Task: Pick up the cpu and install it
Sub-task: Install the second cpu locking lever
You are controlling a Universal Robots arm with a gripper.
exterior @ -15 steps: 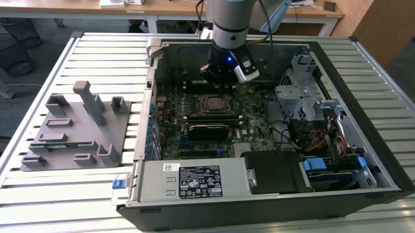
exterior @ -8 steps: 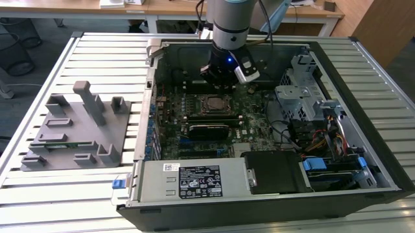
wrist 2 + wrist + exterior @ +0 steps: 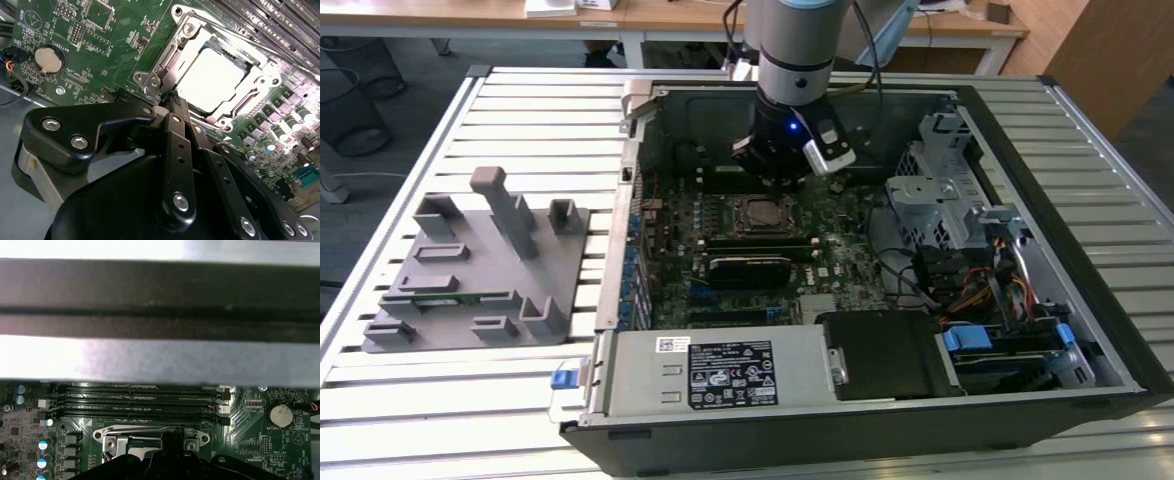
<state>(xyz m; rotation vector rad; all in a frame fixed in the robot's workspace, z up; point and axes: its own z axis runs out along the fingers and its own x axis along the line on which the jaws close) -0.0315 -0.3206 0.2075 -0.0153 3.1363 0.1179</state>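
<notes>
The cpu (image 3: 212, 80) lies flat inside the metal-framed socket (image 3: 165, 62) on the green motherboard, its silvery top showing bright. In the exterior view the cpu (image 3: 762, 212) sits at the middle of the board inside the open computer case (image 3: 1014, 120). My gripper (image 3: 173, 100) hangs just over the socket's edge, its black fingers (image 3: 177, 150) closed together with nothing between them. From the exterior view, the gripper (image 3: 778, 180) stands at the far side of the socket. In the first wrist view the gripper (image 3: 170, 452) covers part of the socket frame (image 3: 115, 437).
A grey fixture block (image 3: 474, 270) with a green memory stick (image 3: 454, 297) lies at the exterior view's left of the case. Black memory slots (image 3: 140, 400), a coin battery (image 3: 50, 59), a drive cage (image 3: 934, 200) and the power supply (image 3: 720, 372) surround the socket.
</notes>
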